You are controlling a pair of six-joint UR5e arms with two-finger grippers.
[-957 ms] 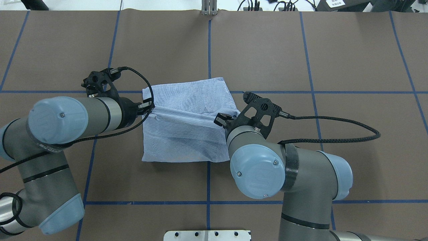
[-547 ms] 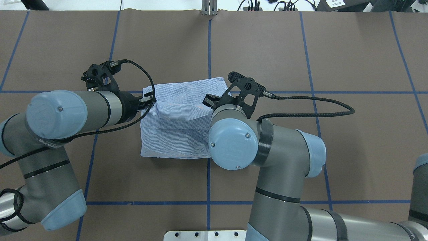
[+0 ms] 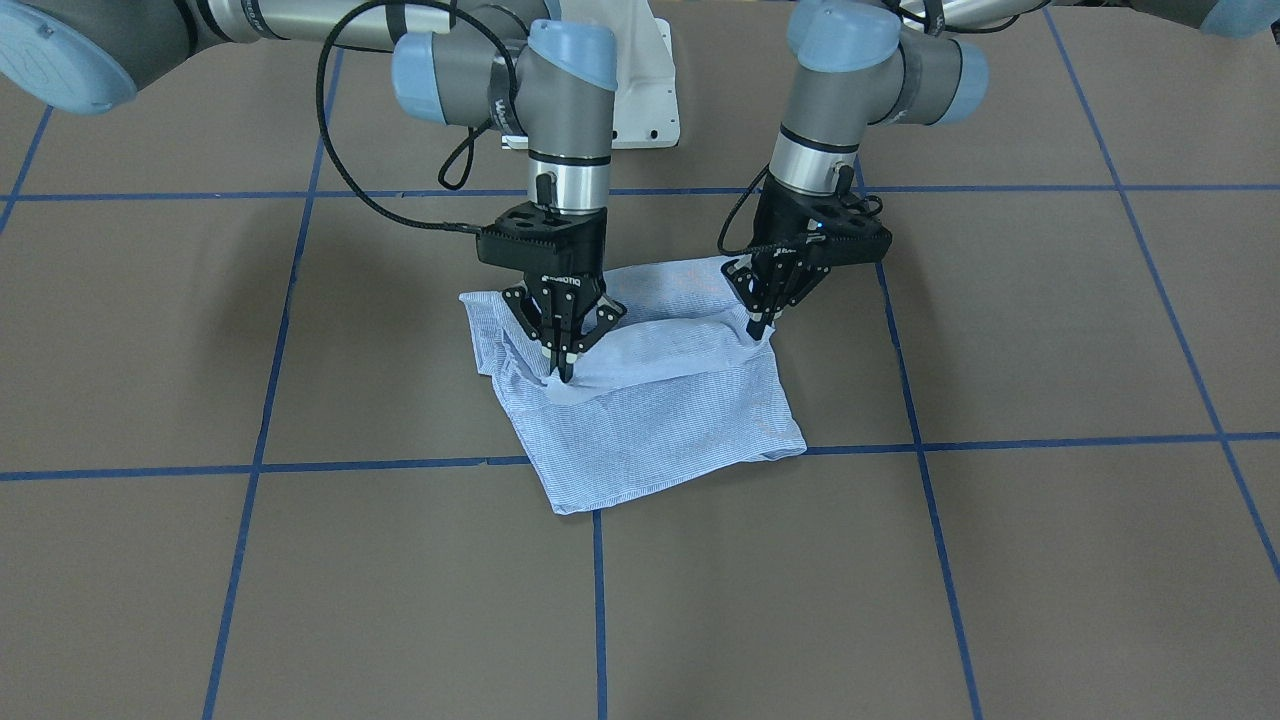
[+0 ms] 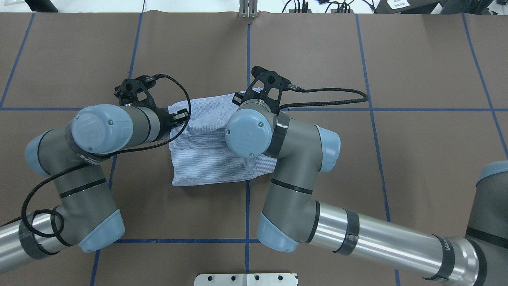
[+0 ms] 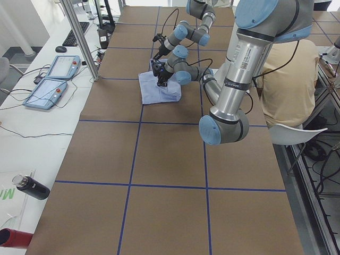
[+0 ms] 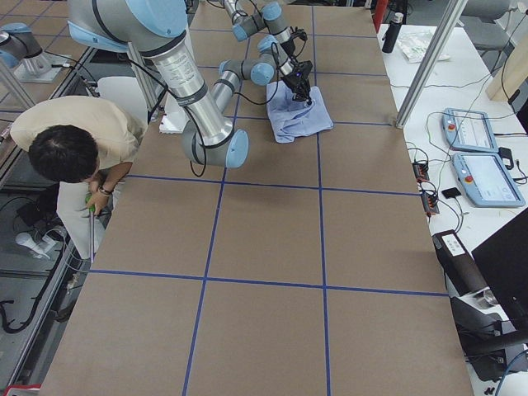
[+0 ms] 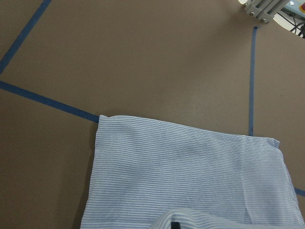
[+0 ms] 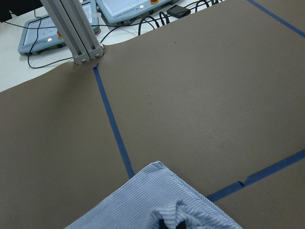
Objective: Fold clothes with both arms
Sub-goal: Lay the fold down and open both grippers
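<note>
While the folded shirt [image 3: 660, 420] lies on the table [image 3: 1000, 550], left jaws and right jaws pinch its raised layer.

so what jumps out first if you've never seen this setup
The folded blue-striped shirt lies in the middle of the brown table, which blue tape lines split into squares. The right gripper and left gripper point down at its middle, fingers pinched shut on the fabric, a fold lifted between them.
</note>
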